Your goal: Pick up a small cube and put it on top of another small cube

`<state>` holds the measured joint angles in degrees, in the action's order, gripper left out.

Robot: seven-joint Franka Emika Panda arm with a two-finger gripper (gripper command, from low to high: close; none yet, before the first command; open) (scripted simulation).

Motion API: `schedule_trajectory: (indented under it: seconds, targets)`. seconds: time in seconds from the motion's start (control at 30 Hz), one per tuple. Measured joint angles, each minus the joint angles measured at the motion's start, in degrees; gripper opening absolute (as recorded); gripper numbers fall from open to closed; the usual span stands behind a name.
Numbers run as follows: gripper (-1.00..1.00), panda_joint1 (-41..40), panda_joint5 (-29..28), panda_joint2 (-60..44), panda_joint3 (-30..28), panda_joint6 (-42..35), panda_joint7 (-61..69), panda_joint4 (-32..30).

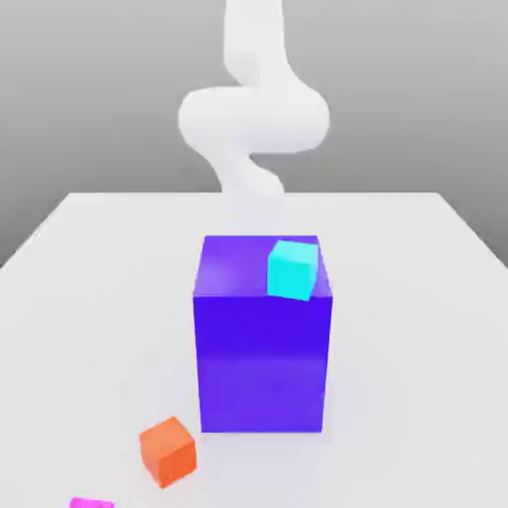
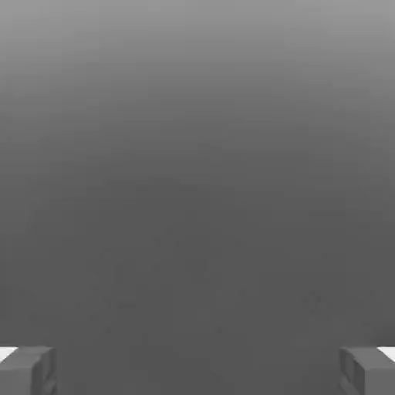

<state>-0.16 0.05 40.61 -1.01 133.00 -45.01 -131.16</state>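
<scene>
With its two fingertips point(image 2: 27, 370) spread as wide as they go and nothing between them, the pincer point(image 2: 197, 372) is holding zilch. Out on the surface point(image 1: 89, 298), a cyan cube point(image 1: 293, 270) sits on the big purple block point(image 1: 262, 337), near its edge; an orange cube point(image 1: 168, 451) rests below. Risk: a sloppy approach could nudge the cyan one off. A magenta thing point(image 1: 91, 503), probably another cube, is cut off.
</scene>
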Motion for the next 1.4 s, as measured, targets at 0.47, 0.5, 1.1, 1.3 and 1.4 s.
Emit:
schedule_trajectory:
  seconds: [0.47,0.5,1.1,1.3,1.4]
  targets:
    - [0.0,-1.1,2.3,-29.4,-6.3,6.9,6.2,3.5]
    - [0.0,-1.3,2.7,-31.5,-6.7,7.3,6.8,3.7]
    - [0.0,-8.8,8.3,-69.0,-7.6,17.7,16.0,8.6]
    - [-1.0,-9.8,9.5,-74.3,-6.4,21.6,16.9,9.8]
    - [-1.0,-9.9,9.7,-75.0,-6.2,22.0,17.1,10.0]
